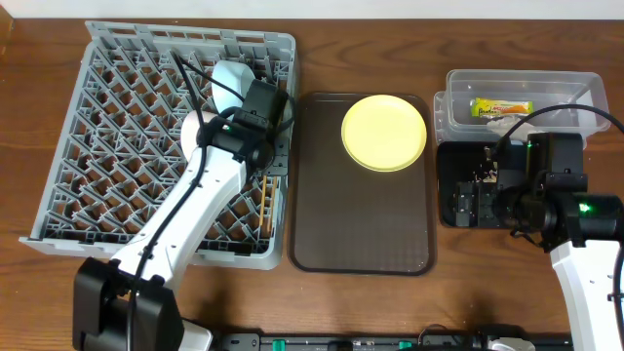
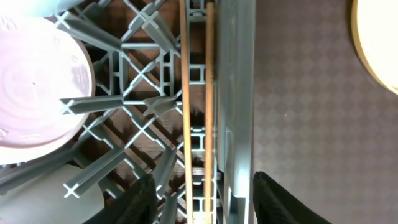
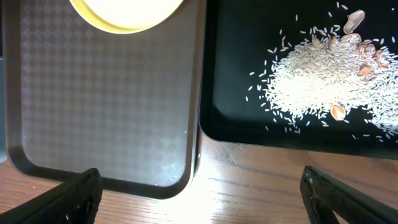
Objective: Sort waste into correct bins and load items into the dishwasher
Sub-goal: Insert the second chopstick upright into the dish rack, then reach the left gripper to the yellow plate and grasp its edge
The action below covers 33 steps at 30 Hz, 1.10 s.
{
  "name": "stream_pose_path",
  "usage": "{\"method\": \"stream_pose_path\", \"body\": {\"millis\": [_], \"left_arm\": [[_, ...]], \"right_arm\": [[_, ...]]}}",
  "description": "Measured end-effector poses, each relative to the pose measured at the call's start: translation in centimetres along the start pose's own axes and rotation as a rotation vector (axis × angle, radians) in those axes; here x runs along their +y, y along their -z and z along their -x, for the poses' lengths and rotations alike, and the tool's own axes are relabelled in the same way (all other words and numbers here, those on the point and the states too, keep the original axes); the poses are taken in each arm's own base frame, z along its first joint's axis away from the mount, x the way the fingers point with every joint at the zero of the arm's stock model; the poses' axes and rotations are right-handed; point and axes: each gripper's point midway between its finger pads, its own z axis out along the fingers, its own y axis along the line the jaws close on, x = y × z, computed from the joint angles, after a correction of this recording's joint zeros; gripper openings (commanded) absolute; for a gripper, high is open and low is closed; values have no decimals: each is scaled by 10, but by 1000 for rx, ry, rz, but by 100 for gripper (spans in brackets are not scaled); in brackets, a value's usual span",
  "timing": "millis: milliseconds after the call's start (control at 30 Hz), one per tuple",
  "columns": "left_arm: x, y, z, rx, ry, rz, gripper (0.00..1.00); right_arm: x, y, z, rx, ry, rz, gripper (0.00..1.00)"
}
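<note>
The grey dish rack [image 1: 117,146] holds a light blue bowl [image 1: 229,83], a pale pink-white bowl [image 2: 31,93] and two wooden chopsticks [image 2: 186,93] lying along its right wall. My left gripper [image 2: 202,202] is open and empty just above the chopsticks. The yellow plate [image 1: 384,132] lies on the brown serving tray [image 1: 361,214]. The clear tub [image 1: 575,88] holds the green-and-orange wrapper [image 1: 502,107] and white paper scrap [image 1: 502,124]. The black tray [image 3: 249,118] holds the rice scraps [image 3: 317,81]. My right gripper [image 3: 202,199] is open and empty over the table by that tray's near corner.
The brown serving tray's corner [image 3: 106,93] lies close beside the black tray, with a narrow strip of wooden table between them. A pale rounded object [image 2: 81,199] sits in the rack beside my left finger; I cannot tell whether it is the cup.
</note>
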Motion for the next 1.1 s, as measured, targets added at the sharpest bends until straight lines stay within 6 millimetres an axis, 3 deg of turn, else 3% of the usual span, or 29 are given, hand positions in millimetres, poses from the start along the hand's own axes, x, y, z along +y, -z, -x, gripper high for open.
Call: {"method": "stream_pose_path", "body": {"millis": [133,267,400,667,900,1100], "left_arm": [[-13,20,19,-112,-27,-51,64],[-56,52,41,-276,-172,-172,76],[-100,58,40,-336,-347,-246,83],[-174,14,24,-340,-615,-313,86],[-208,-29,16,-320,-712,-355,87],[-224,-62,15,-328,-727,-368,87]], "right_arm": [[0,0,0,0,0,0,99],[0,0,1,-2,0,0,99],[0,0,1,-3,1,0,99],[0,0,1,-3,0,0,99],[0,0,1,-3,0,0,99],[0,0,-3,10,-2,0,99]]}}
